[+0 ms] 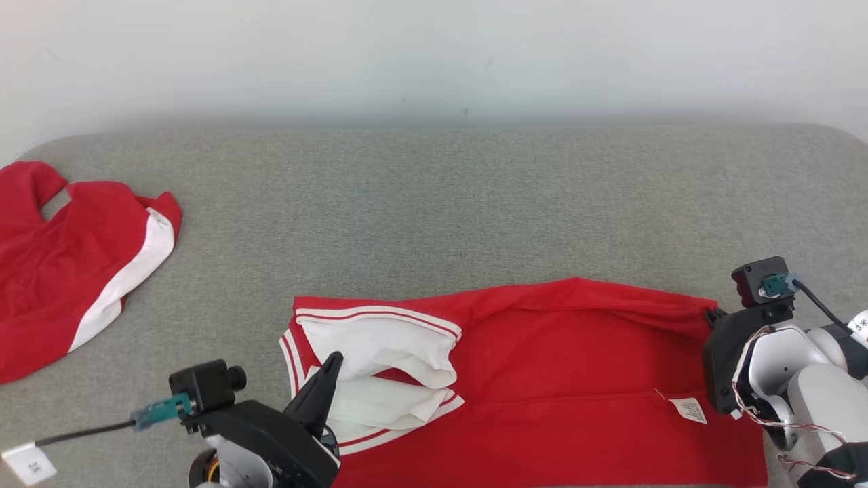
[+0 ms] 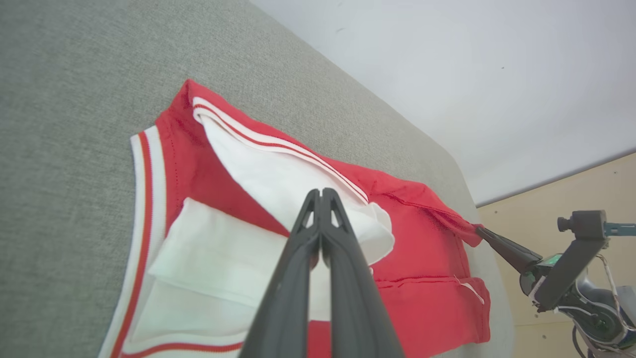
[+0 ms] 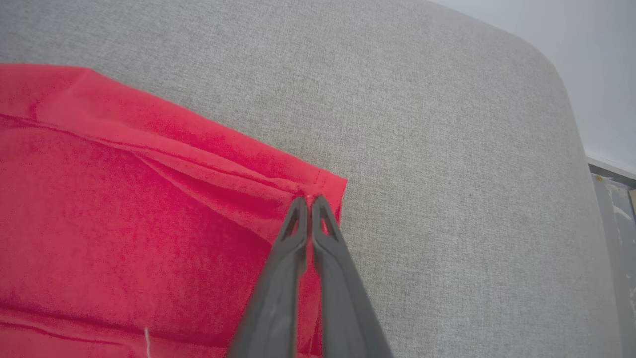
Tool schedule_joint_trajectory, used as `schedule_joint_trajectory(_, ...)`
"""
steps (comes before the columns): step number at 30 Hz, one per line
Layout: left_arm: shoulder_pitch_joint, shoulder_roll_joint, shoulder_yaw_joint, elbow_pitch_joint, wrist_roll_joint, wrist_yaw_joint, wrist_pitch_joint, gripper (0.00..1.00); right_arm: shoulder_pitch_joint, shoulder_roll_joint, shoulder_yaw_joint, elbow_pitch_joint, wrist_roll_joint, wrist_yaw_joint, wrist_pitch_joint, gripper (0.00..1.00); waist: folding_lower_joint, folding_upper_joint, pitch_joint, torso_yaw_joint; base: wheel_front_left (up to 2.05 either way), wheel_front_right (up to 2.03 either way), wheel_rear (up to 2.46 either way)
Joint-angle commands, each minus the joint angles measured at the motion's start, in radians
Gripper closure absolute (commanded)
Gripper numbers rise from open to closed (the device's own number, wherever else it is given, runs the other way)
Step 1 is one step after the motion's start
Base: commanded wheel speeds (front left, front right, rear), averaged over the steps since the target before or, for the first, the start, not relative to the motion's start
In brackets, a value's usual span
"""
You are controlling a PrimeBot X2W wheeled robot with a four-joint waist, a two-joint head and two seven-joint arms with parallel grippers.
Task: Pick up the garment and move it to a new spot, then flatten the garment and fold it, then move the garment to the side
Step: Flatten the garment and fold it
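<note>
A crumpled red-and-white cloth (image 1: 61, 264) lies at the grey table's (image 1: 434, 203) left end. The left claw (image 2: 320, 191) hovers closed and empty over the white sleeves of the garment (image 1: 563, 366), which is spread mid-table. The right claw (image 3: 309, 200) pinches its right corner.

Both pincers closed, one arm at each end of the garment.
The left pincer (image 1: 334, 358) slants up and forward, fingers pressed together. The right pincer (image 1: 711, 314), on its pale forearm, points inward, tips pinched on a corner of the garment (image 3: 124, 199).
</note>
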State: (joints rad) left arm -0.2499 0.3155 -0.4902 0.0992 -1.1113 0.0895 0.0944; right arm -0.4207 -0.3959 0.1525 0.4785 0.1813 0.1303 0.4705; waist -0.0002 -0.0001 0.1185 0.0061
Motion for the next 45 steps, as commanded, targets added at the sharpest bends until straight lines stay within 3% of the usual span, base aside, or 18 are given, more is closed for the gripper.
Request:
schedule_joint_trajectory(1, 0.023, -0.007, 0.003, -0.002, -0.008, 0.007, -0.015, 1.0, 0.011, -0.004, 0.005, 0.002, -0.003, 0.001, -0.001, 1.0, 0.0002, 0.0001, -0.006, 0.011, 0.0, 0.0, 0.0)
schedule_joint_trajectory(11, 0.105, -0.012, 0.041, -0.016, -0.044, 0.026, -0.054, 1.0, 0.056, -0.015, -0.03, -0.006, 0.014, 0.001, 0.012, 1.0, 0.0002, 0.0001, -0.029, 0.029, 0.0, 0.0, 0.0)
schedule_joint_trajectory(19, 0.154, -0.016, 0.076, -0.033, -0.069, 0.045, -0.087, 1.0, 0.103, 0.015, -0.1, -0.048, 0.02, 0.001, -0.002, 1.0, 0.0002, 0.0001, -0.058, 0.034, 0.0, 0.0, 0.0)
schedule_joint_trajectory(33, 0.187, -0.001, 0.044, 0.001, -0.034, 0.084, -0.072, 1.0, 0.182, 0.028, -0.098, -0.073, 0.007, 0.001, 0.058, 1.0, 0.0002, 0.0001, -0.071, 0.02, 0.0, 0.0, 0.0)
schedule_joint_trajectory(34, 0.191, -0.001, 0.045, 0.003, -0.03, 0.085, -0.078, 1.0, 0.183, 0.028, -0.1, -0.076, 0.005, 0.001, 0.055, 0.62, 0.0002, 0.0001, -0.071, 0.02, 0.0, 0.0, 0.0)
schedule_joint_trajectory(35, 0.195, 0.008, 0.034, 0.006, -0.014, 0.088, -0.081, 1.0, 0.183, 0.033, -0.12, -0.079, -0.001, 0.001, 0.038, 0.0, 0.0002, 0.0001, -0.072, 0.021, 0.0, 0.0, 0.0)
schedule_joint_trajectory(36, 0.193, 0.013, 0.03, 0.006, -0.003, 0.087, -0.091, 0.78, 0.186, 0.039, -0.129, -0.078, -0.001, 0.001, 0.034, 0.0, 0.0002, 0.0001, -0.073, 0.023, 0.0, 0.0, 0.0)
schedule_joint_trajectory(37, 0.194, 0.015, 0.027, 0.011, 0.005, 0.089, -0.097, 0.0, 0.189, 0.047, -0.14, -0.077, -0.004, 0.001, 0.03, 0.0, 0.0002, 0.0001, -0.075, 0.024, 0.0, 0.0, 0.0)
schedule_joint_trajectory(45, 0.213, 0.009, 0.035, 0.039, 0.126, 0.099, -0.284, 0.0, 0.247, 0.128, -0.272, -0.138, -0.01, 0.001, 0.056, 0.0, 0.0002, 0.0001, -0.111, 0.036, 0.0, 0.0, 0.0)
